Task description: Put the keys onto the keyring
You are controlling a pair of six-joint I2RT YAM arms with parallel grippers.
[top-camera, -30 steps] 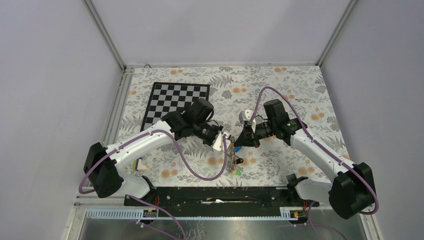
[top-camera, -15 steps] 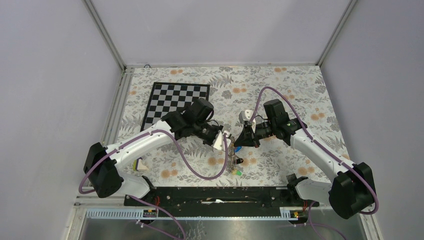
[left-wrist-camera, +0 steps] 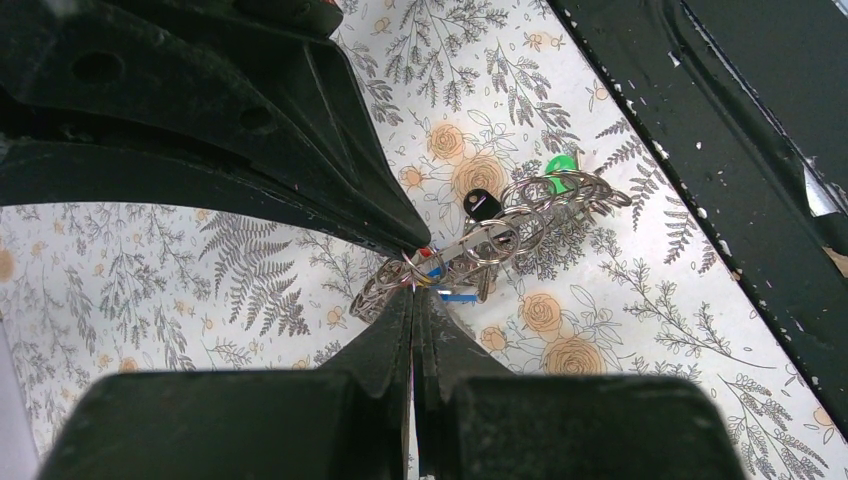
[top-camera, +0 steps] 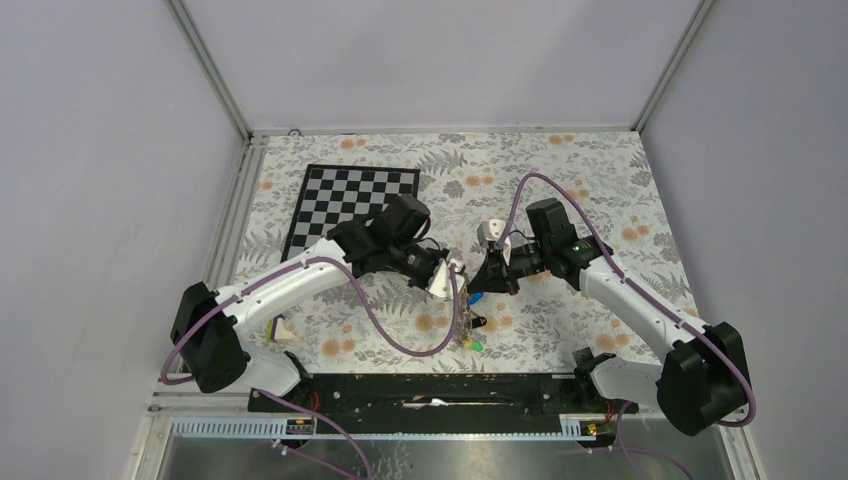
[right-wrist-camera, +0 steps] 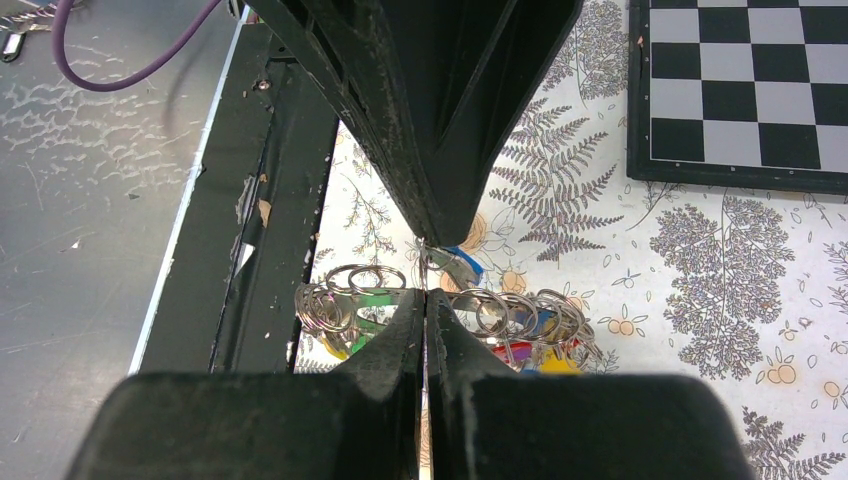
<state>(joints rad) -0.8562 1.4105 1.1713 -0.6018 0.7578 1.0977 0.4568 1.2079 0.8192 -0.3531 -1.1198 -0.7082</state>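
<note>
- Both arms meet over the middle of the floral cloth [top-camera: 600,180], tips almost nose to nose, well in front of the chessboard [top-camera: 355,205].
- The left gripper [left-wrist-camera: 413,300] has its fingers pressed tight together, pinching a ring at one end of the keyring [left-wrist-camera: 500,235].
- The right gripper [right-wrist-camera: 426,298] is clamped too, with no gap between its fingers. It bites the same chain of rings partway along, so loops spill out to either side of its tip.
- The two grips sit just beside each other. In each wrist view the other gripper's dark fingers come in from above and end right at the pinch.
- From the overhead camera the keyring hangs from that meeting point and trails toward the near edge. I cannot tell whether its low end touches the cloth.
- Keys are already threaded on: a green key [left-wrist-camera: 560,165] at the far, low end of the chain, and a black key [left-wrist-camera: 482,205] just beside it, nearer the grippers.
- A blue key [right-wrist-camera: 466,264] sits close to the pinch. A red key [right-wrist-camera: 515,350] and a yellow key [right-wrist-camera: 556,366] bunch together under the rings on the chessboard side.
- The black rail [top-camera: 440,390] runs along the near table edge, below the dangling end.
</note>
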